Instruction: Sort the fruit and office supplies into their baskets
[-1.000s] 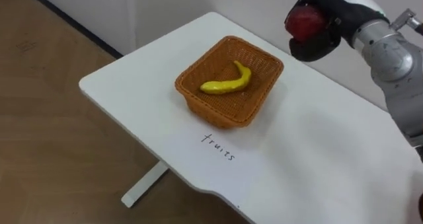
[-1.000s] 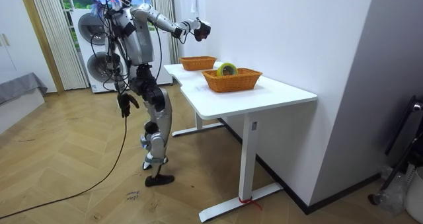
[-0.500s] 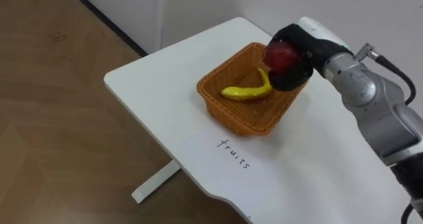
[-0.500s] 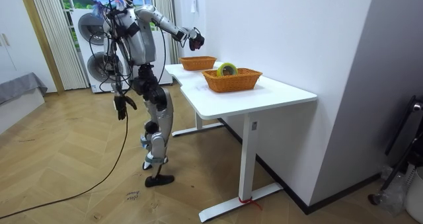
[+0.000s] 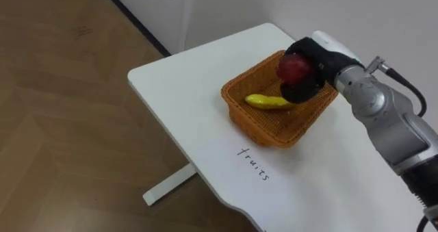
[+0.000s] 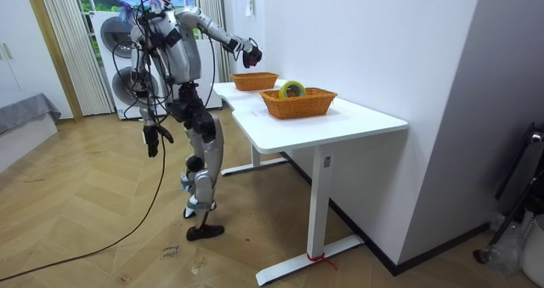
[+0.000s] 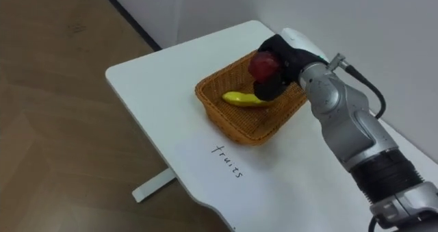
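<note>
Red apple (image 5: 293,68) sits in the right hand (image 5: 316,69), fingers curled round it, just above the wicker basket (image 5: 263,128) holding a banana (image 5: 268,102) on the white table (image 5: 191,81). Room view: the left hand (image 6: 150,140) hangs by the hip. Right eye view: the apple is over the basket's far right part.

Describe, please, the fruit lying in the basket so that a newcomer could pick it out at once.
On the white table, beside the handwritten label, stands an orange wicker basket. The banana lies on its floor: long, curved and yellow, unlike the round red apple that the right hand holds over the basket.
</note>
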You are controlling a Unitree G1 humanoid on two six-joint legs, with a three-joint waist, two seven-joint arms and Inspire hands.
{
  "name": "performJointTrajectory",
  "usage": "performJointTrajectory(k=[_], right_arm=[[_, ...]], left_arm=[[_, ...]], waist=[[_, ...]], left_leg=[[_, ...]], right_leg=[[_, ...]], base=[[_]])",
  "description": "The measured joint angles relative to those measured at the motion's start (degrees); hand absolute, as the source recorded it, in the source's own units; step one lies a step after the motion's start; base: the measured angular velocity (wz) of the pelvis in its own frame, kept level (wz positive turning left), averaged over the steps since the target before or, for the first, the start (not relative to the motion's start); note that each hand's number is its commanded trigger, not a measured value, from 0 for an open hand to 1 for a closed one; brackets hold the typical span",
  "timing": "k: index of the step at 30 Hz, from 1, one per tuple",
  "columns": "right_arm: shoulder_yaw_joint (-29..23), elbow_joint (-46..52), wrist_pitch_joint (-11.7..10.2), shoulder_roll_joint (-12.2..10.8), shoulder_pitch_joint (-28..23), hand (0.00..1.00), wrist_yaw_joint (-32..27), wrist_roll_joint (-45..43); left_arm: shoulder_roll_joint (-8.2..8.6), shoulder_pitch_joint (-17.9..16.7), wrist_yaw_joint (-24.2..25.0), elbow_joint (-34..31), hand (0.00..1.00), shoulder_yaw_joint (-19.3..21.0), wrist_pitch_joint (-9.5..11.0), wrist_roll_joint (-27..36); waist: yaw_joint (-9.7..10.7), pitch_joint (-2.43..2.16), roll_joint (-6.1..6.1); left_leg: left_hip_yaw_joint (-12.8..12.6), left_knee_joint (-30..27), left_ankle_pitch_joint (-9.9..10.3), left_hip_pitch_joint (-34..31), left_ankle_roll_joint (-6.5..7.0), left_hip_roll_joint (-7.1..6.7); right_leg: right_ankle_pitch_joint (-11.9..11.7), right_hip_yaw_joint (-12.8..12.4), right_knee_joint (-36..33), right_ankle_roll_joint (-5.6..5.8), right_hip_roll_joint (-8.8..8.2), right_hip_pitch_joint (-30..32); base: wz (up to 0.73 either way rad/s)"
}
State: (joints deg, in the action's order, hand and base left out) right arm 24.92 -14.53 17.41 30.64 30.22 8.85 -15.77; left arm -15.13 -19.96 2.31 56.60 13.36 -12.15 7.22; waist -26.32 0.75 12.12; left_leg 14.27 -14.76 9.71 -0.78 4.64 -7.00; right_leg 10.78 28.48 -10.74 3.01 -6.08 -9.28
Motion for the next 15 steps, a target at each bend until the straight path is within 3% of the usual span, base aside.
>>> performJointTrajectory(k=[6,12,13,15], right_arm=[[0.8,-0.8,-0.6,0.0,0.0,1.00,0.0,0.3],[0.8,-1.5,-0.7,0.0,0.0,1.00,-0.4,0.8],[0.8,-2.1,-1.1,0.0,0.0,0.76,-0.8,0.8],[0.8,-2.8,-1.2,0.0,0.0,0.51,-1.3,0.8]], left_arm=[[0.07,0.2,0.6,-0.4,0.00,-0.2,0.0,0.0],[0.17,0.1,0.6,-0.4,0.00,-0.2,-0.1,0.0],[0.19,0.2,0.6,-0.4,0.00,-0.4,-0.1,0.0],[0.21,0.2,0.6,-0.4,0.00,-0.5,-0.1,0.0]], waist=[[-0.6,0.56,-0.99],[-0.5,0.23,-1.51],[-0.5,0.03,-1.59],[-0.5,-0.17,-1.59]], left_leg=[[0.2,-0.8,0.4,-1.0,-0.02,-0.21],[0.3,-1.0,0.5,-1.6,0.05,-0.49],[0.4,-1.0,0.4,-1.6,0.11,-0.56],[0.4,-0.9,0.4,-1.5,0.19,-0.69]], right_leg=[[0.1,0.0,0.0,0.09,0.01,0.3],[0.1,0.0,0.1,0.17,-0.15,0.4],[0.1,0.0,0.1,0.18,-0.20,0.4],[0.2,0.0,0.1,0.39,-0.33,0.3]], base=[[0.00],[0.00],[0.00],[0.03]])
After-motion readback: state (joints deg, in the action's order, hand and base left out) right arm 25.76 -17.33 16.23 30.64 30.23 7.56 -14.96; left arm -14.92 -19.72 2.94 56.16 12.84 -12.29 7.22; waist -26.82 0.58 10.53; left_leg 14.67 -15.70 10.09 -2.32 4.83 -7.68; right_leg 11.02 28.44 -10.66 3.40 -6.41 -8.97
